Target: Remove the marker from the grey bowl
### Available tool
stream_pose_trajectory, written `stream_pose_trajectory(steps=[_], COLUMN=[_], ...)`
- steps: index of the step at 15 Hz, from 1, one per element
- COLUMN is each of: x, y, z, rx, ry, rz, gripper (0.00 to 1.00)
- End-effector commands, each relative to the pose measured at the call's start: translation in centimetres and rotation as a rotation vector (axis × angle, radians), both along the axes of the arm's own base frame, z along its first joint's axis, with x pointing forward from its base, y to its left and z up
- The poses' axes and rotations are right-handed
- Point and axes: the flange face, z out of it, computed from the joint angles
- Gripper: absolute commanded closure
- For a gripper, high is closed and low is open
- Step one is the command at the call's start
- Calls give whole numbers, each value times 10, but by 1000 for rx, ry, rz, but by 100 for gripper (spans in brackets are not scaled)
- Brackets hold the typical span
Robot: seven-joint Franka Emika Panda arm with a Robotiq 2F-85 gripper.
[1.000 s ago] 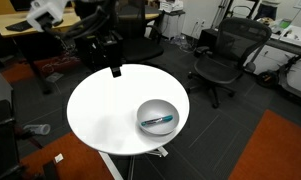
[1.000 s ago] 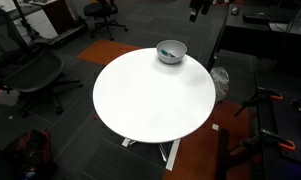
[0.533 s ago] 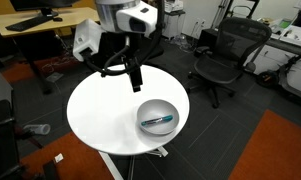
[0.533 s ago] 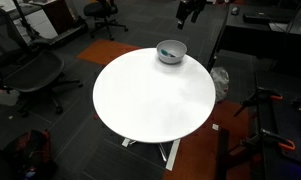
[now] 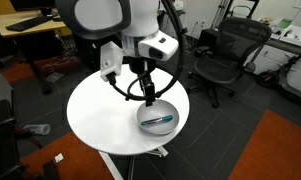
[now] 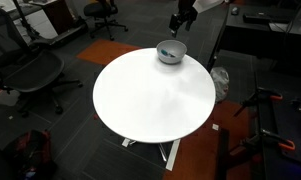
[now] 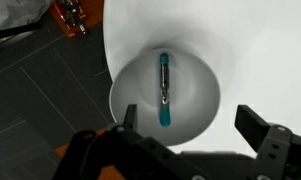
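Observation:
The grey bowl (image 5: 157, 116) sits near the edge of the round white table (image 5: 100, 115); it also shows in an exterior view (image 6: 171, 51) and in the wrist view (image 7: 195, 95). The teal-blue marker (image 7: 164, 90) lies inside it, also seen in an exterior view (image 5: 158, 120). My gripper (image 7: 190, 125) is open and empty, hovering above the bowl with the fingers (image 7: 256, 125) spread wide. In an exterior view the gripper (image 5: 148, 95) hangs just above the bowl's rim.
Black office chairs (image 5: 222, 55) stand around the table, and one (image 6: 25, 70) shows in an exterior view. A desk (image 5: 25, 25) stands behind. Orange carpet (image 5: 280, 150) lies beside the dark floor. The table edge is close to the bowl.
The arm has swung across the table toward the bowl and lowered; the gripper now hangs above the bowl. Bowl and marker have not moved.

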Motion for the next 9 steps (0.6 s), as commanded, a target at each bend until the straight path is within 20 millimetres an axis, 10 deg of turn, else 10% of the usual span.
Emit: stream_pose_trajectory(steps=[1,9], x=[24,53], y=[-11,-33], z=[-16,-56], rx=[-2,4], ry=[1,54], rz=[-43,-55], gripper=[0,0])
